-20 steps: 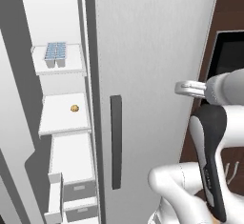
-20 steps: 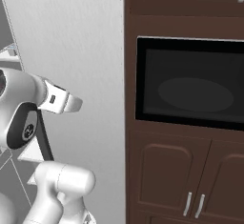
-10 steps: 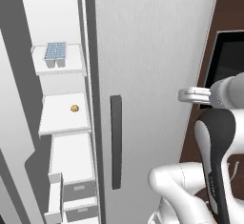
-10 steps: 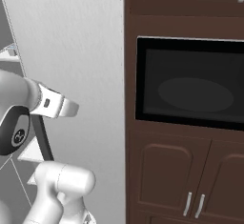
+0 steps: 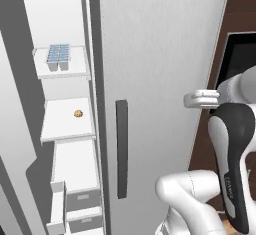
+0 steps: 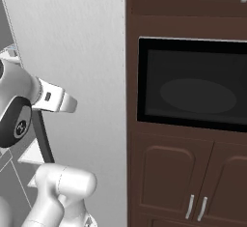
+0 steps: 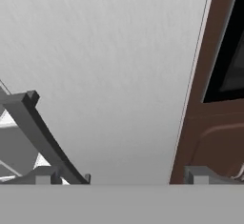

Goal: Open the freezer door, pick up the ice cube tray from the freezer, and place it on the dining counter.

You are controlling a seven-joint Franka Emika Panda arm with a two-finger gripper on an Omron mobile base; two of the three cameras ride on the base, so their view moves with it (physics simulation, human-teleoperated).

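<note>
The freezer (image 5: 67,104) stands open, its white shelves showing. On its upper shelf rests the ice cube tray (image 5: 59,55), white-grey with pale blue cubes. The freezer door (image 5: 15,144) is swung wide at the far left. My gripper (image 5: 188,99) hovers well to the right of the freezer, in front of the plain grey fridge door (image 5: 160,54), far from the tray. From the other side the gripper (image 6: 72,104) points right toward the brown cabinet. In the hand view the gripper (image 7: 121,178) is open and holds nothing, its fingertips (image 7: 45,175) set wide apart. The dining counter is out of view.
A tiny round brown item (image 5: 78,113) lies on the middle freezer shelf, with drawers (image 5: 82,204) below. The plain door carries a dark bar handle (image 5: 121,149). A dark-brown cabinet wall with a black built-in oven (image 6: 193,83) stands right of the fridge.
The hand has dipped slightly and levelled out, and the arm's dark forearm has shifted a little to the right. The tray and doors have not moved.
</note>
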